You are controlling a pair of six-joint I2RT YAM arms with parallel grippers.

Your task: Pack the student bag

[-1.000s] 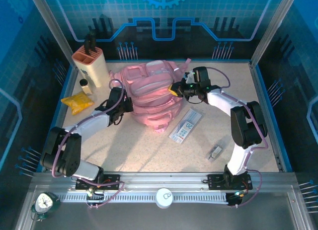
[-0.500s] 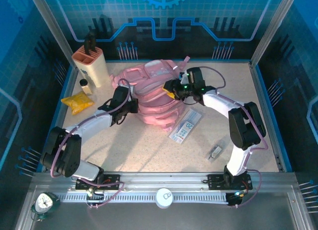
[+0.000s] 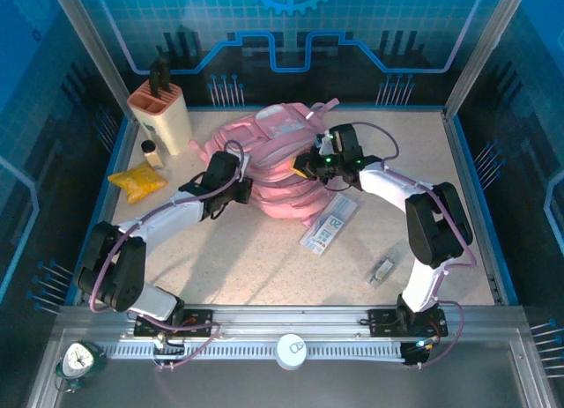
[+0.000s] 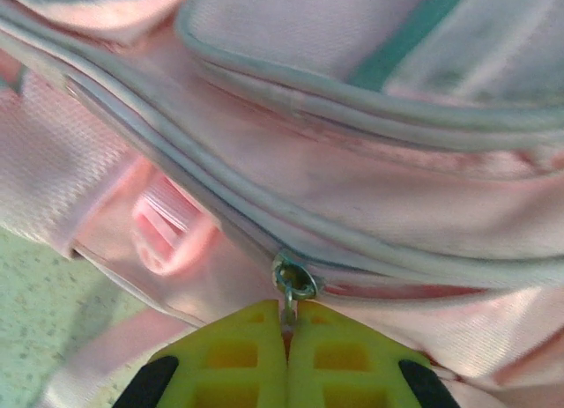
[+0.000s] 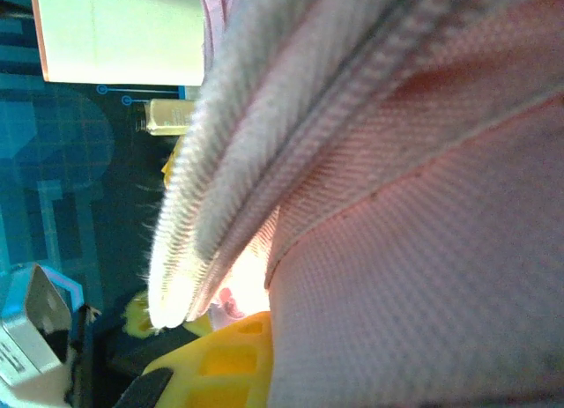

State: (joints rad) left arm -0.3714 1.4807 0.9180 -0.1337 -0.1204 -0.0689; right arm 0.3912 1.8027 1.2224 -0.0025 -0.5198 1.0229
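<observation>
Close up, left hand [image 4: 286,336] pinches zipper [image 4: 293,281].

Speckled table [image 3: 264,267]: student bag [image 3: 273,135], yellow packet [image 3: 137,181]

The student bag [image 3: 273,174] is pink all over, with pale grey piping and a teal strip well above the left fingers [image 4: 238,355]. Those fingers are bright yellow, with black at the outer edges. The zip pull [image 4: 293,283] at their tips is dull silver. The table [image 3: 264,267] is speckled beige and the packet [image 3: 137,181] is yellow.
</observation>
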